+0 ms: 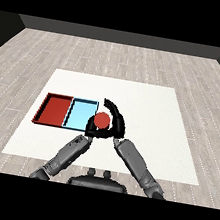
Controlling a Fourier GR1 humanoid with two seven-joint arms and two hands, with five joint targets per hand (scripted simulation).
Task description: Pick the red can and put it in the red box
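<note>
Right hand (116, 120) curls its fingers (111, 105) round the small round red can (101, 120), just right of the trays.
We see the can beside the shallow light blue tray (80, 113); the shallow red tray (55, 109) lies left on the white tabletop (156, 120). Whether the left hand (91, 130) has open fingers we cannot tell.

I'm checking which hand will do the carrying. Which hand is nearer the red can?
Right. The right hand curls round the red can, fingers arching over its top and right side. The left hand sits just below and left of the can, by the light blue tray.
</note>
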